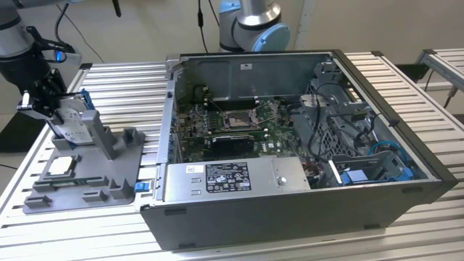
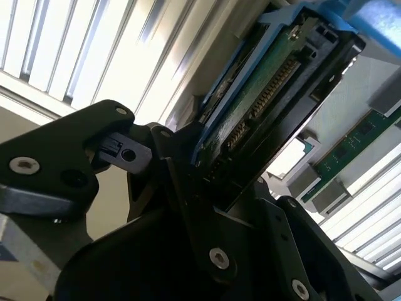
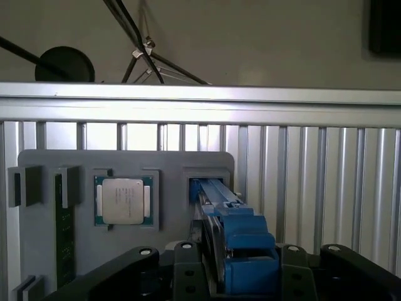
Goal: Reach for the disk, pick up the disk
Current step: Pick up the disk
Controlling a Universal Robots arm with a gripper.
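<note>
Pick-up stage: the tool (image 1: 56, 107) looks clamped on the disk (image 1: 70, 129), upright in the grey holder (image 1: 80, 187) by the counter's (image 1: 108, 76) edge at the exterior view's left; lifting likely needs a straight pull.

A silver-grey jointed robot arm (image 1: 13, 38) hangs above the flat silver-grey disk (image 1: 70, 124) framed in bright blue plastic, its black wrist pointing down. The black two-fingered gripper (image 1: 45, 106) straddles the disk's upper edge, with its fingers (image 3: 188, 276) closed against both sides of the disk.
</note>
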